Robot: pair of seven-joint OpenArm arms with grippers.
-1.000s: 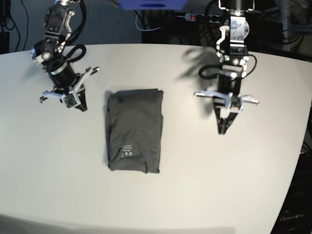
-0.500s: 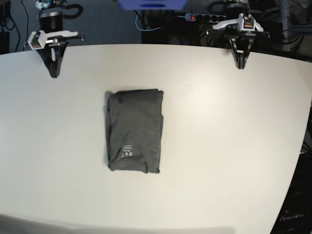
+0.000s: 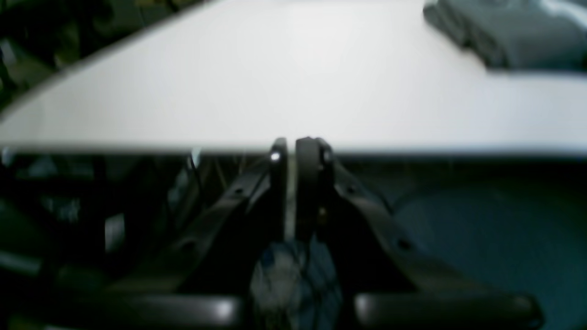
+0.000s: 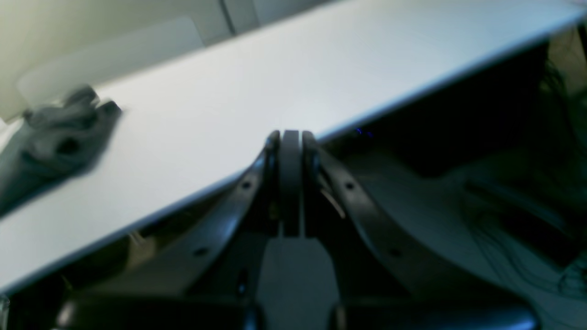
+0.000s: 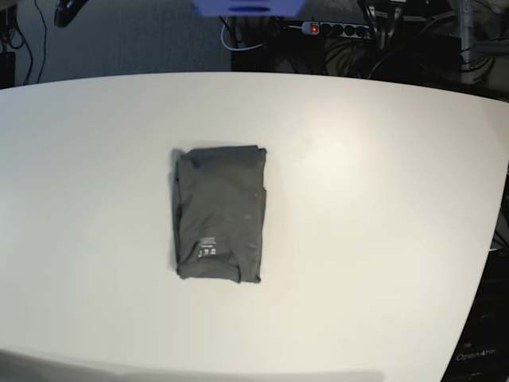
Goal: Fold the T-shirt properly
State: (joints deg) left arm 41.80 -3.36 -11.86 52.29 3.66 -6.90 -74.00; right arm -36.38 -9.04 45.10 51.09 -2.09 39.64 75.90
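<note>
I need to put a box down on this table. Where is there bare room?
Nearly everywhere: the white table is bare either side of the folded T-shirt, and between it and each edge. Only the middle is taken. Both grippers are shut, back past the far edge.

Both wrist views are blurred. In the left wrist view the T-shirt (image 3: pixel 513 32) is cut off by the top and right edges, and its folds are smeared. In the right wrist view it (image 4: pixel 50 137) is cut by the left edge. The print of the white neck label (image 5: pixel 206 253) is too small to be read. The right gripper (image 5: pixel 67 10) is cropped at the base view's top edge.
</note>
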